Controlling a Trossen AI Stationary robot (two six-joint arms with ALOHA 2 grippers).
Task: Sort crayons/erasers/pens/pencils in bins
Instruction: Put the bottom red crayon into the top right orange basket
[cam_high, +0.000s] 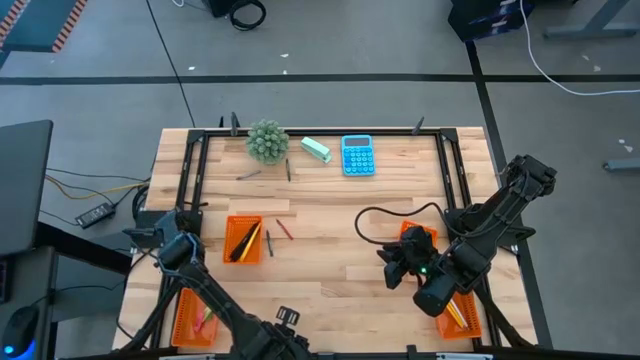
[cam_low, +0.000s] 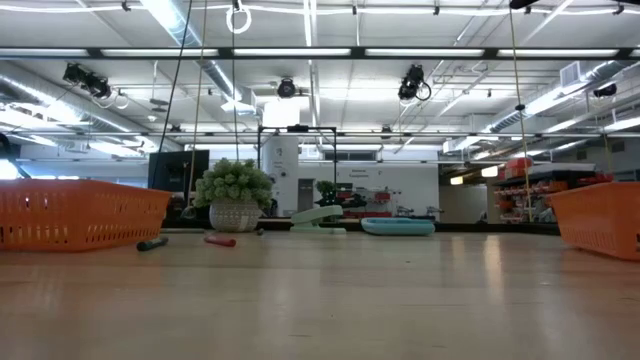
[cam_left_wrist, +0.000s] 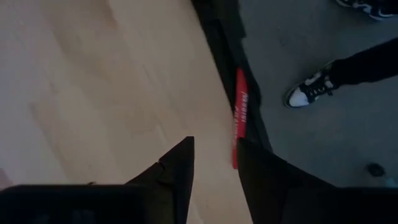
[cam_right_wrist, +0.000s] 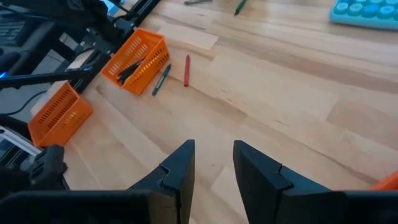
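My left gripper (cam_high: 150, 240) is partly closed above the table's near edge, beside the bin (cam_high: 244, 240) that holds dark pens and a pencil. My right gripper (cam_right_wrist: 214, 163) is open and empty, raised over the table's right half (cam_high: 390, 265), pointing left. Ahead of it a red crayon (cam_right_wrist: 186, 70) and a dark pen (cam_right_wrist: 160, 79) lie flat on the wood beside that bin (cam_right_wrist: 137, 59). A second bin (cam_high: 195, 315) at the near left holds erasers. Two more bins (cam_high: 462, 315) sit under the right arm; one shows pencils. Two more pens (cam_high: 250, 175) lie by the plant.
A potted plant (cam_high: 267, 142), a mint-green block (cam_high: 316, 149) and a blue calculator (cam_high: 358, 155) stand along the far edge. A black cable (cam_high: 375, 215) loops over the table near the right arm. A person's shoe (cam_left_wrist: 308, 93) shows on the floor past the near edge.
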